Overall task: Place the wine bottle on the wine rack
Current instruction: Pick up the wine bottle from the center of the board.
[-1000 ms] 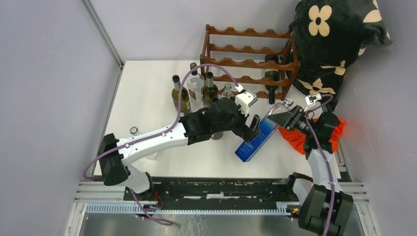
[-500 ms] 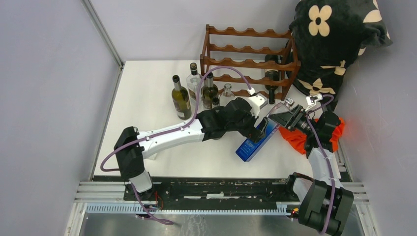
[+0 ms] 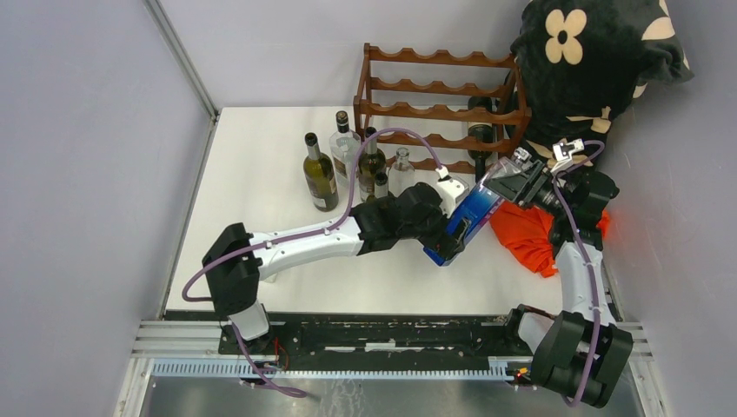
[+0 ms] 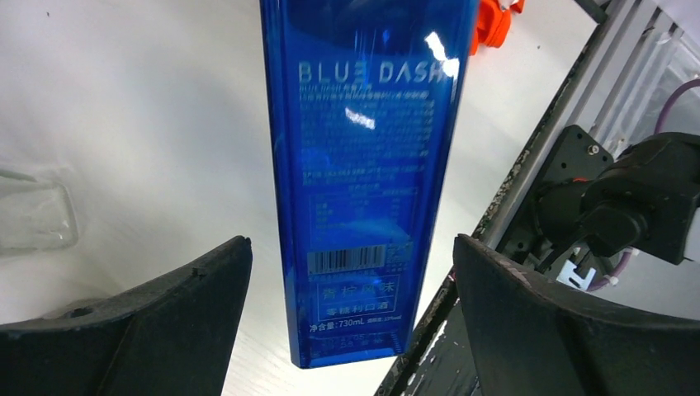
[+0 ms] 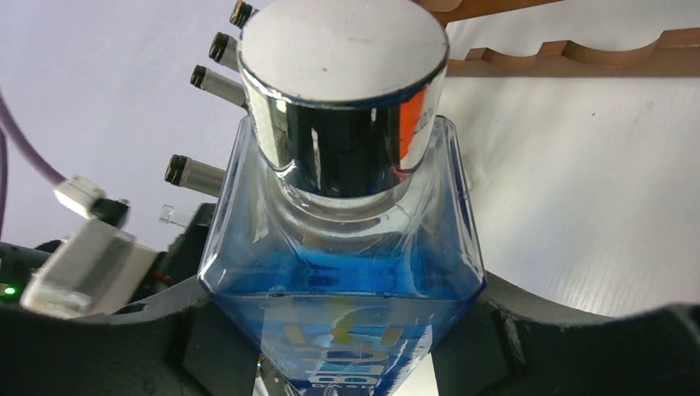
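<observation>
The wine bottle (image 3: 468,217) is a square blue bottle with a chrome cap, lying tilted with its cap end toward the wine rack (image 3: 434,111). My right gripper (image 3: 514,186) is shut on its shoulder, just below the cap. In the right wrist view the bottle (image 5: 347,272) fills the space between both pads of that gripper (image 5: 347,338). My left gripper (image 3: 454,234) is open at the bottle's base. In the left wrist view its fingers (image 4: 157,330) stand apart on either side of the bottle (image 4: 363,165) without touching it. The reddish-brown rack stands at the back, with one dark bottle (image 3: 480,132) in its right end.
Several upright bottles (image 3: 320,174) stand left of the rack. An orange cloth (image 3: 527,241) lies under my right arm. A black flowered cushion (image 3: 591,61) leans at the back right. A clear glass piece (image 4: 33,219) lies near the left gripper. The table's front rail (image 4: 536,165) is close by.
My right gripper has carried the bottle's cap end up and back toward the rack. My left arm has moved down, with its open jaws around the bottle's base.
</observation>
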Motion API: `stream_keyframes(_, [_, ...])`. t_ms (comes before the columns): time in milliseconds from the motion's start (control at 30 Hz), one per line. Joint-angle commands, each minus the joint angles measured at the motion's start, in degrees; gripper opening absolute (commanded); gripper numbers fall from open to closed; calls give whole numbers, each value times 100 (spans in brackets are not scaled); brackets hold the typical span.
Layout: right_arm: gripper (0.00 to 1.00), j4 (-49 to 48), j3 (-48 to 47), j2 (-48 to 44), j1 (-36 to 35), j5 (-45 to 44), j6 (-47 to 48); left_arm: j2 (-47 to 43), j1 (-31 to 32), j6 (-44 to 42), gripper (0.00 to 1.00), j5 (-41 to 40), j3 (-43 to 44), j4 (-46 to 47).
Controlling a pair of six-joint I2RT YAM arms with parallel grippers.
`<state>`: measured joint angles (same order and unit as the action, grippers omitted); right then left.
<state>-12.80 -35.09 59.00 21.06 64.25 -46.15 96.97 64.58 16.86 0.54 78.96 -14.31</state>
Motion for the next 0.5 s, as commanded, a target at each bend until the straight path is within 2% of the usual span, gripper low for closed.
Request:
stream_keyframes(0, [0, 126, -559, -21, 12, 202, -270, 51, -16, -190, 95, -257, -202, 750])
stream_keyframes(467, [0, 126, -458, -7, 24, 185, -263, 639, 2, -251, 87, 101, -244, 1789])
